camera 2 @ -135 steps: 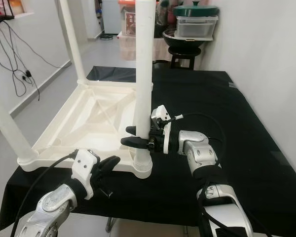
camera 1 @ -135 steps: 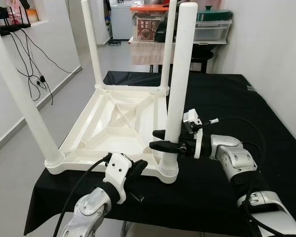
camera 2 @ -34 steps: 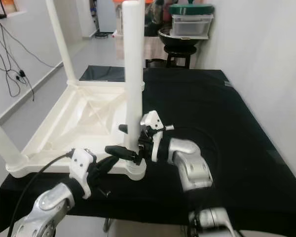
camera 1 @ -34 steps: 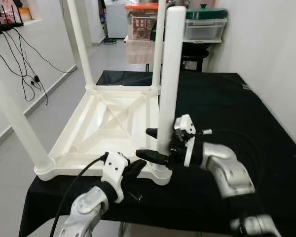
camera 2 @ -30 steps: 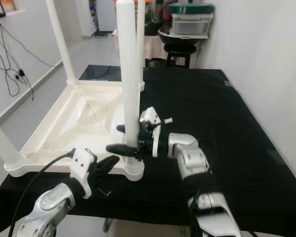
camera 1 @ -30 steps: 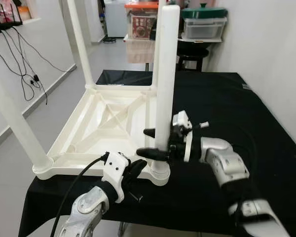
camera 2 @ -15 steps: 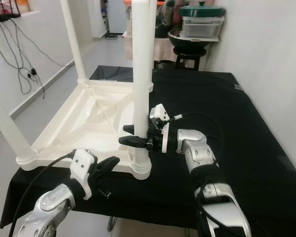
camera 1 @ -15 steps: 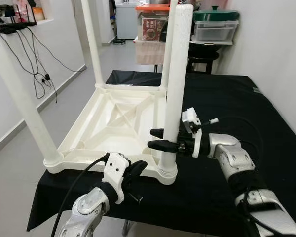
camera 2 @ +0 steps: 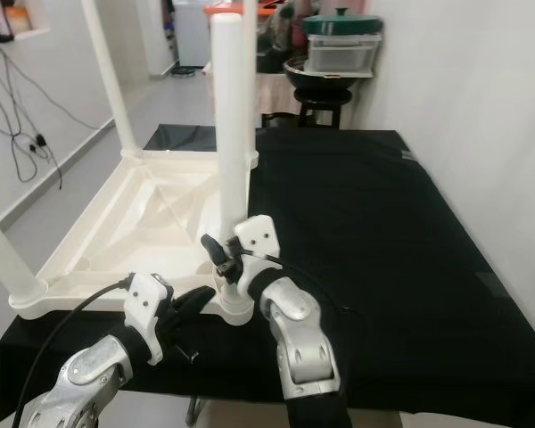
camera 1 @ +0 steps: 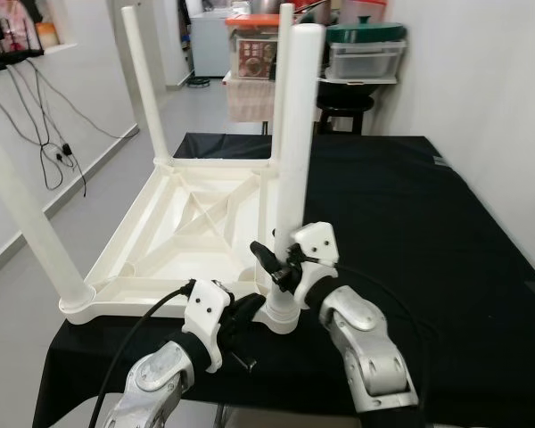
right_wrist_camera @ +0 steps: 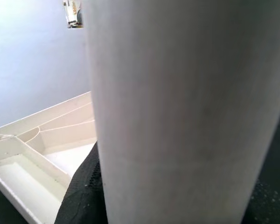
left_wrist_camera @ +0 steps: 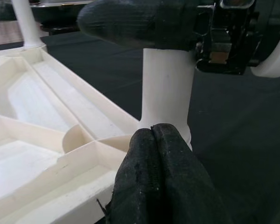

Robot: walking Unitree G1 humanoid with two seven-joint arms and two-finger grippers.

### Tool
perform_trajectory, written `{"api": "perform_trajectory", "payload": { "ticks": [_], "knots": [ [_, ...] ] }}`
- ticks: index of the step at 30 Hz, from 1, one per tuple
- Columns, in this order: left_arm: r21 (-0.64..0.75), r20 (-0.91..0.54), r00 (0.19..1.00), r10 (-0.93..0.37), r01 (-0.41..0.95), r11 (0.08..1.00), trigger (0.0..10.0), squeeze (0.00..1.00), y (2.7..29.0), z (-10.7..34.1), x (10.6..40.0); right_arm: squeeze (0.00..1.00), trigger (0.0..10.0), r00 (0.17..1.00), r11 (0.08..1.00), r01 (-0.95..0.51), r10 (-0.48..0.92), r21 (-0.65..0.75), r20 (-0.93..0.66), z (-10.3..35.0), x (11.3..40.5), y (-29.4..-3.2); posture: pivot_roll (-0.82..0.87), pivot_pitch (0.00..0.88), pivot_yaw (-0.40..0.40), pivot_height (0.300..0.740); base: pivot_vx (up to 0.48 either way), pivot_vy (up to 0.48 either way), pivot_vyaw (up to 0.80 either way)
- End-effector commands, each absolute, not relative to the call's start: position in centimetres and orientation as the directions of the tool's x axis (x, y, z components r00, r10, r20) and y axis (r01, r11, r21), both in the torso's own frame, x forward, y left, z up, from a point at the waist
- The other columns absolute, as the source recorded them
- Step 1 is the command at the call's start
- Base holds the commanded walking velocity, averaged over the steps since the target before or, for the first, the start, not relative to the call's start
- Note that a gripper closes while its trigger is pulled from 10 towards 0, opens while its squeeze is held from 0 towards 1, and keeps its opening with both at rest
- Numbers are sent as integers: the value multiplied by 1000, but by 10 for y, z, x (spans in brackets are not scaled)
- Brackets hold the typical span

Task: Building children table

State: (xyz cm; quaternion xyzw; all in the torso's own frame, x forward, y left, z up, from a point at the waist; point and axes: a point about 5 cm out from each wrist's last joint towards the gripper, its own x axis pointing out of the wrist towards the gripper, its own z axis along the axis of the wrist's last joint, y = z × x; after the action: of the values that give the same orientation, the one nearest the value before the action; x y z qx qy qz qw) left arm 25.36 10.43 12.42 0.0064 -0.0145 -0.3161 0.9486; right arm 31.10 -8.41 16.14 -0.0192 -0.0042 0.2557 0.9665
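A white plastic children's table (camera 1: 196, 209) lies upside down on a black-clothed worktop, with its legs standing up. My right gripper (camera 1: 275, 264) is shut on the near right leg (camera 1: 296, 134) just above its socket, reaching in from the near side. One black finger (camera 1: 261, 254) shows left of the leg, and the leg (right_wrist_camera: 186, 107) sits close against the right wrist camera. My left gripper (camera 1: 247, 308) is shut with nothing in it. Its fingertips (left_wrist_camera: 152, 135) are at the table's near corner, right by that leg's base (left_wrist_camera: 165, 88).
The black cloth (camera 1: 410, 205) stretches to the right and back; its front edge is just below my arms. Other legs rise at the near left (camera 1: 27, 214) and far corners (camera 1: 145, 89). Storage boxes and a green pot (camera 1: 366, 40) stand behind; cables (camera 1: 53, 134) hang on the left wall.
My right arm has swung from the leg's right side round to its near side, still holding it low down. The left gripper has stayed put. The camera has shifted slightly.
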Motion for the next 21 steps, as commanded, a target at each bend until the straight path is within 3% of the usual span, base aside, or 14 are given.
{"api": "perform_trajectory", "payload": {
  "ticks": [1,2,3,6,7,13,14,16,17,18,19,20,21],
  "knots": [
    [26,10,798,-602,602,798,10000,0,108,122,255,0,0,882,891,-455,450,-2,-136,134,309,-91,-41,0,-21,740,0,0,0],
    [26,10,798,-602,602,798,10000,0,108,122,255,0,0,882,891,-455,450,-2,-136,134,309,-91,-41,0,-21,740,0,0,0],
    [34,16,809,-587,587,809,10000,0,108,123,256,0,10000,883,893,-449,445,7,-146,138,310,-87,-39,0,-22,740,0,0,0],
    [35,20,815,-578,578,816,10000,0,108,123,257,0,10000,888,900,-436,432,9,-157,140,309,-85,-39,0,-22,740,0,0,0],
    [35,21,816,-578,577,816,10000,0,107,123,257,1000,10000,874,884,-467,464,15,-142,144,312,-85,-31,0,-27,740,0,0,0],
    [29,23,813,-582,581,813,10000,0,105,123,259,1000,10000,743,743,-669,669,28,-19,171,325,-86,-35,0,-30,740,0,0,0],
    [28,23,812,-583,582,813,10000,0,104,123,259,1000,10000,680,680,-733,733,2,6,179,328,-88,-33,0,-31,740,0,0,0],
    [28,23,812,-583,582,813,10000,0,104,123,259,1000,10000,680,680,-733,733,2,6,179,328,-88,-33,0,-31,740,0,0,0],
    [27,25,812,-584,583,812,10000,0,103,123,259,1000,10000,517,517,-855,856,-48,18,191,328,-93,-25,0,-37,740,0,0,0],
    [27,25,812,-584,583,812,10000,0,103,123,259,1000,10000,461,461,-885,887,-69,14,194,327,-95,-25,0,-37,740,0,0,0],
    [27,25,812,-584,583,812,10000,0,103,123,259,1000,10000,461,461,-885,887,-69,14,194,327,-95,-25,0,-37,740,0,0,0],
    [27,26,812,-583,582,813,10000,0,103,124,259,0,10000,384,381,-921,923,-77,-26,193,327,-98,-15,0,-42,740,0,0,0],
    [27,26,812,-583,582,813,10000,0,103,124,259,0,10000,384,381,-921,923,-77,-26,193,327,-98,-15,0,-42,740,0,0,0]
  ]
}}
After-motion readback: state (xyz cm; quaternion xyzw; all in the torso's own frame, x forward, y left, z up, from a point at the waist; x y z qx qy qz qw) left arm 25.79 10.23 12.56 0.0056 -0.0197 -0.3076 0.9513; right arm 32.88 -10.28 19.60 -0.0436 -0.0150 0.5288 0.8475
